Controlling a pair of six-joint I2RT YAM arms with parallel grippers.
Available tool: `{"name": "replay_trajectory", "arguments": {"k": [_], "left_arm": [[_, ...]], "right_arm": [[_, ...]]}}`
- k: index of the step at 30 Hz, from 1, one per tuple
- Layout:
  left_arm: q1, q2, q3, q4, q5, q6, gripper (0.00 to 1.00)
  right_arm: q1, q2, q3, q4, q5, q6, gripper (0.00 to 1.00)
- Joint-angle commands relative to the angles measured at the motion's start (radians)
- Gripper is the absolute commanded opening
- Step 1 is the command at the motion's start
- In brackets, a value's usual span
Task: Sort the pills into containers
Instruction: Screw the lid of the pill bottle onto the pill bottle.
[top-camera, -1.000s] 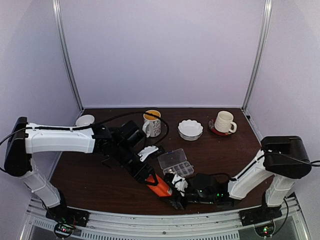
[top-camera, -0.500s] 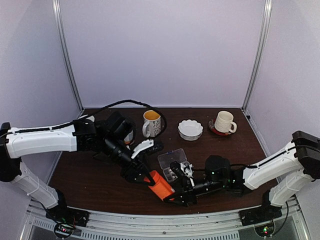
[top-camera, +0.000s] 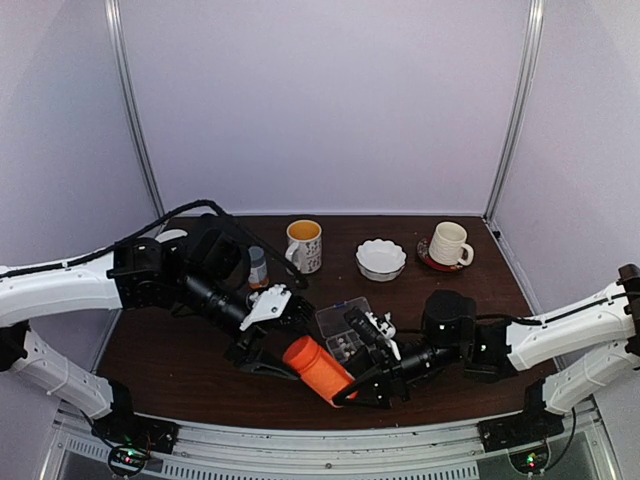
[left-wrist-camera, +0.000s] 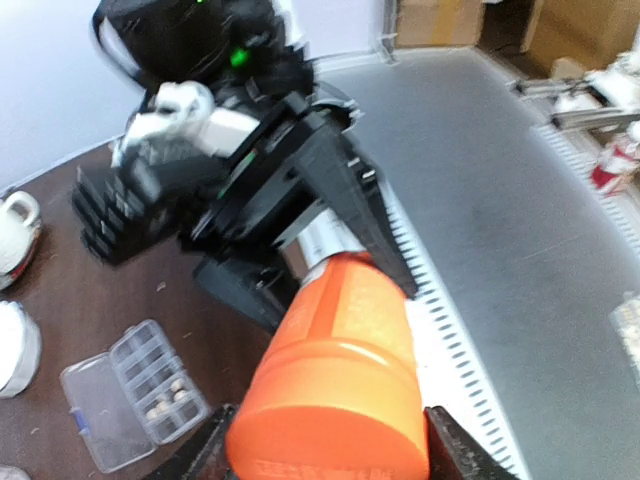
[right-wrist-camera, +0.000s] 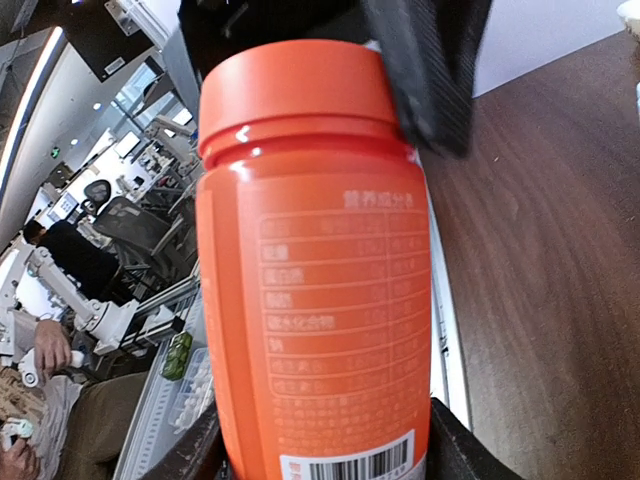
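Left claw (left-wrist-camera: 322, 455) opening at the cap end, right claw (right-wrist-camera: 318, 450) clamped on the bottom end of the tilted orange bottle (top-camera: 318, 369); pill box (top-camera: 352, 328) lies just behind on the table (top-camera: 170, 365), pills (left-wrist-camera: 166, 400) in some compartments.

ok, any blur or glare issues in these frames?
Left wrist: right arm motion-blurred, orange bottle sharper. Right wrist: label crisp, glare spots on the cap, background room soft. Top external: sharp, evenly lit.

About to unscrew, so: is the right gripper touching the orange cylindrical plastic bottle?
Touching. Right wrist view: the right gripper has fingers pressed on both sides of the orange cylindrical plastic bottle, no gap.
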Motion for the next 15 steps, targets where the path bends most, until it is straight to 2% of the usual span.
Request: {"name": "replay_trajectory", "arguments": {"k": [1,2,3,4,5,12,14,15], "left_arm": [[-0.005,-0.003,0.003,0.090,-0.196,0.070,0.71],[-0.004,-0.011,0.002,0.103,-0.215,0.063,0.74],[-0.004,-0.018,0.001,0.114,-0.232,0.050,0.81],[-0.004,-0.026,-0.002,0.130,-0.261,0.033,0.93],[-0.003,-0.037,-0.009,0.157,-0.299,0.003,0.97],[0.040,-0.221,-0.124,0.363,-0.432,-0.224,0.98],[0.040,-0.263,-0.124,0.359,-0.500,-0.357,0.98],[0.042,-0.273,-0.106,0.330,-0.563,-0.478,0.97]], "right_arm": [[-0.006,-0.091,0.087,-0.070,0.125,-0.135,0.02],[-0.006,-0.102,0.094,-0.113,0.146,-0.161,0.02],[-0.006,-0.115,0.102,-0.177,0.175,-0.187,0.03],[-0.005,-0.124,0.110,-0.221,0.201,-0.215,0.03],[-0.005,-0.133,0.114,-0.250,0.222,-0.236,0.03],[-0.002,-0.181,0.135,-0.447,0.390,-0.360,0.04],[0.002,-0.198,0.134,-0.477,0.441,-0.382,0.04],[0.006,-0.209,0.134,-0.489,0.472,-0.392,0.05]]}}
